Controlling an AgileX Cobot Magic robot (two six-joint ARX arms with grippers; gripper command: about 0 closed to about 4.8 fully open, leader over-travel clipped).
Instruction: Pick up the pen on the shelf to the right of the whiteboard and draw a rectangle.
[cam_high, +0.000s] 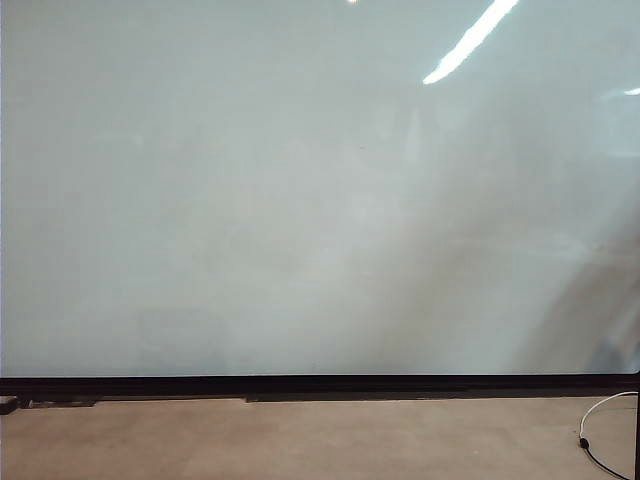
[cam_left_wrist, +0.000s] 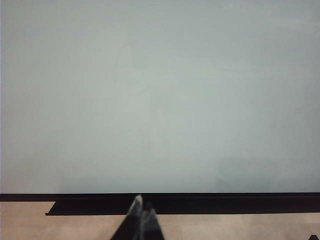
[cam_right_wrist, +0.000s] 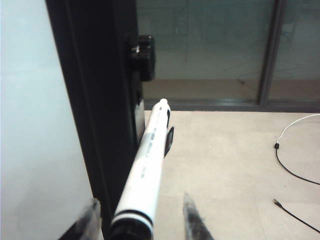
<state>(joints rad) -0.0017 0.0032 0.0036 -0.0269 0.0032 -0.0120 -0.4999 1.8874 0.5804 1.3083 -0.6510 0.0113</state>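
Beside the whiteboard's (cam_right_wrist: 30, 100) black right frame (cam_right_wrist: 95, 100), the pen (cam_right_wrist: 145, 165) lies between the right gripper's (cam_right_wrist: 142, 220) spread fingers (cam_right_wrist: 192, 220), not yet clamped; I'd centre the barrel before closing squarely on it. Its holder is hidden, and the exterior view shows neither arm nor any rectangle. Low before the board, the left gripper (cam_left_wrist: 142, 215) has its fingertips pressed together.
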